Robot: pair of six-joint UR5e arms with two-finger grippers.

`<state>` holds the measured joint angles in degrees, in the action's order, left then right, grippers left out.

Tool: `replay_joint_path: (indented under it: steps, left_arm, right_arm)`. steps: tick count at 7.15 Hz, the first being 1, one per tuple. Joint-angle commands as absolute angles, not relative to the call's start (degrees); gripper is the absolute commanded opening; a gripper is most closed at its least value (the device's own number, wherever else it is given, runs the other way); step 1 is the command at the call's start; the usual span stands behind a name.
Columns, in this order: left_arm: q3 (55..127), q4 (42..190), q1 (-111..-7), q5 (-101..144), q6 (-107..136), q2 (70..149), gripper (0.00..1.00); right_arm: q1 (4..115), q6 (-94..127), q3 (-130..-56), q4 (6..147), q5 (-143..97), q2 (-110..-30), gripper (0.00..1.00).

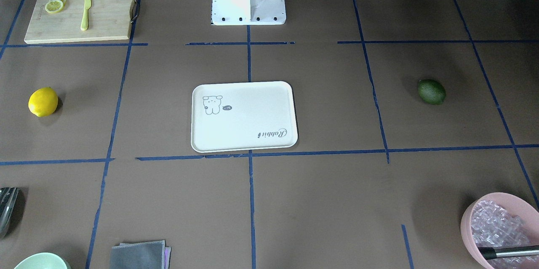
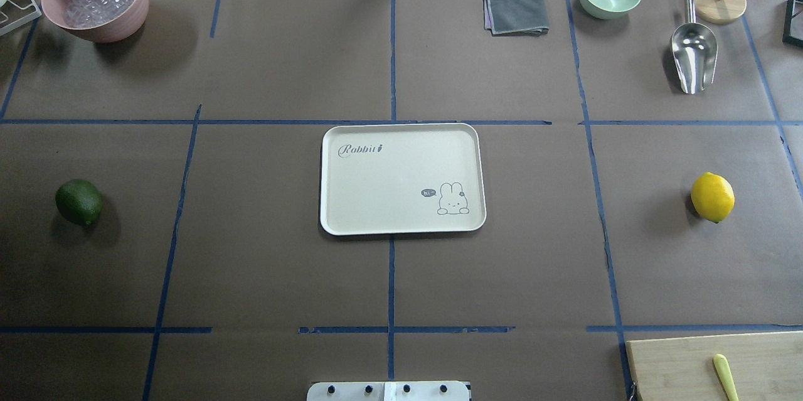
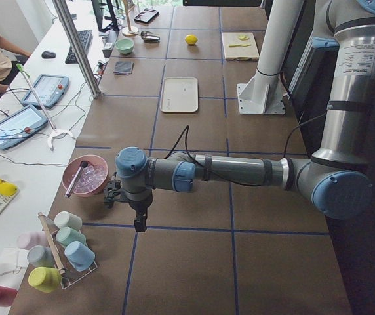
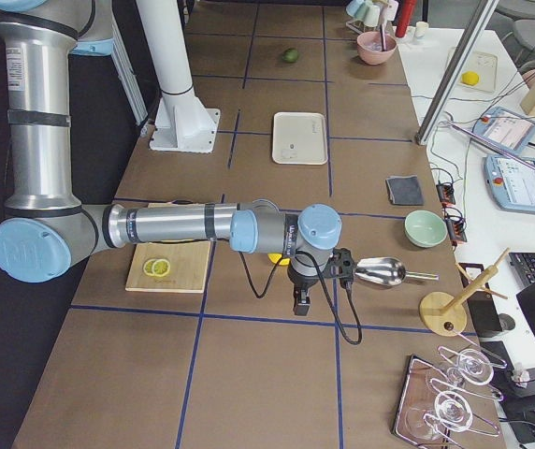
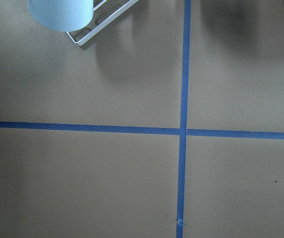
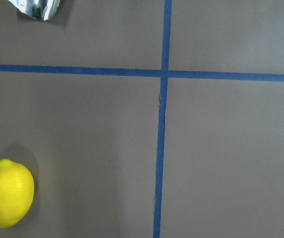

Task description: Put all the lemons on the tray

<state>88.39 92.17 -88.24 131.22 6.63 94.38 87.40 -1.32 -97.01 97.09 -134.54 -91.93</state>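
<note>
Outside tray [image 2: 389, 181]: yellow lemon [image 2: 712, 197], green lemon [image 2: 79, 201]; oval, likely to roll if nudged.
Arms: left gripper [image 3: 139, 225], right gripper [image 4: 302, 305]; holding nothing, opening cannot tell.

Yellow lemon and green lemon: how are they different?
The yellow lemon is bright yellow; the green lemon is dark green. By the robot's own sides, the yellow lemon lies right of the tray, the green lemon left of it. Both are whole ovals on the table, off the tray.
</note>
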Motion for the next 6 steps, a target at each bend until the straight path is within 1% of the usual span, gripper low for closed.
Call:
replay_joint_path:
  steps: [1,6]
  left_arm:
    - [90.1,92.0,-88.2,131.2,6.9,93.0,1.00]
    - [90.5,92.4,-88.2,131.1,7.0,92.6,1.00]
  right_arm:
    - [87.3,-1.3,-96.8,97.1,-134.5,-91.9,1.00]
    - [87.3,-1.5,-97.0,97.0,-135.7,-92.0,1.00]
